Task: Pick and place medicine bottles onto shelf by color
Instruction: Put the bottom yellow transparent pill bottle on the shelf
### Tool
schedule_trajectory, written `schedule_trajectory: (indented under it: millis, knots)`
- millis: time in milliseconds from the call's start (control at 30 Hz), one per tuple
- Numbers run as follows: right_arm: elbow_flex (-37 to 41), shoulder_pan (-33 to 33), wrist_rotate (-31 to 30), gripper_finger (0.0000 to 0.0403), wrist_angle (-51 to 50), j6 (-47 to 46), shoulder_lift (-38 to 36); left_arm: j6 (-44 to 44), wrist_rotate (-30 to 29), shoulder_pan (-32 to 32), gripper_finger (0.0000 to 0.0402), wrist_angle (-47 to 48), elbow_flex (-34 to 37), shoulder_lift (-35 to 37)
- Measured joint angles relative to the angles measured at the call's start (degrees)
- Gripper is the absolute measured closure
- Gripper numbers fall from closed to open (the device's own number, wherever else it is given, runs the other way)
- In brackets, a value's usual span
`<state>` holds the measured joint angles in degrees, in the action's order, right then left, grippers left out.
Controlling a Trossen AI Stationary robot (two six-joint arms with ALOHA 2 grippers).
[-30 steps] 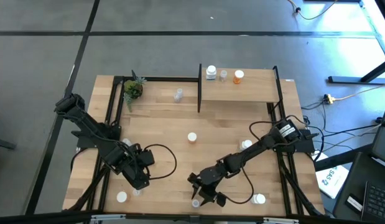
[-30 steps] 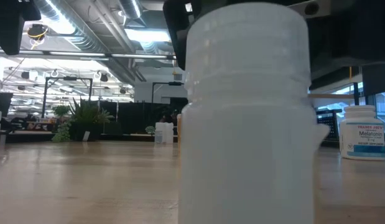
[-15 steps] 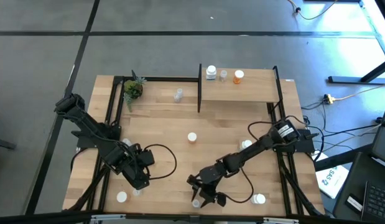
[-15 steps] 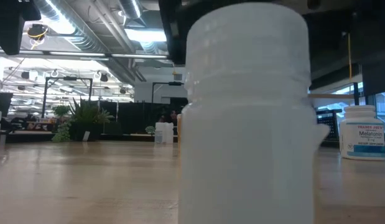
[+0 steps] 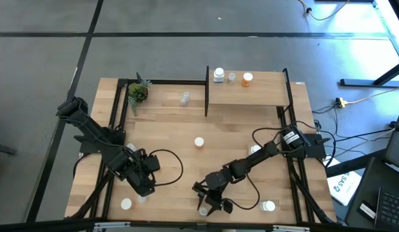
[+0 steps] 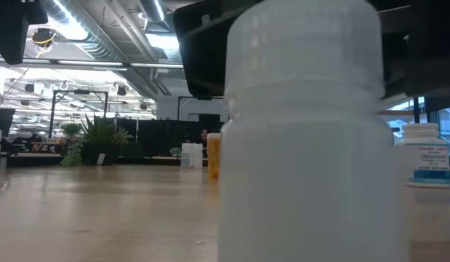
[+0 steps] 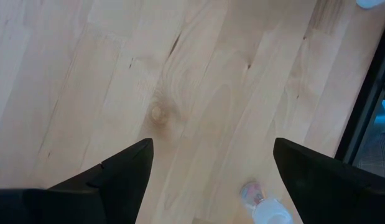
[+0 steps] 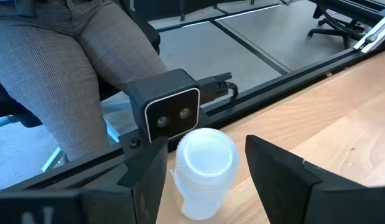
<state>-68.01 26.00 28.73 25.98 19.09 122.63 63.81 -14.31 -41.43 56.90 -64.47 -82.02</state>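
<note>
Where ceiling lights glow, bare light-wood tabletop [image 6: 101,218] beneath white bottle [image 6: 312,145].

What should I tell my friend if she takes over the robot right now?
Right gripper: open, either side of a white bottle at the table's near edge, not yet closed on it.
Left gripper: open, empty, waiting over the near-left table.
Done: three bottles on the shelf, white, clear, orange.
Left: bottles still on the table, such as the white one mid-table and the clear one near the plant.
</note>
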Motion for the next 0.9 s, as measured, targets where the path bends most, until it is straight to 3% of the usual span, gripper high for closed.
schedule_trajectory:
  millis: [233,633,900]
  knots:
    - [0.0,-0.02,-0.04,0.0188,-0.51,-0.42,-0.01,0.0,0.0,0.0,0.0075,0.0,0.0,0.0]
    - [-0.02,-0.02,-0.07,0.0259,-0.53,-0.43,-0.01,0.0,0.0,0.0,0.0075,0.02,0.0,0.0]
    - [-0.02,-0.02,-1.12,0.0257,-0.12,-0.81,-0.02,0.0,0.0,0.0,0.0075,0.02,0.0,0.0]
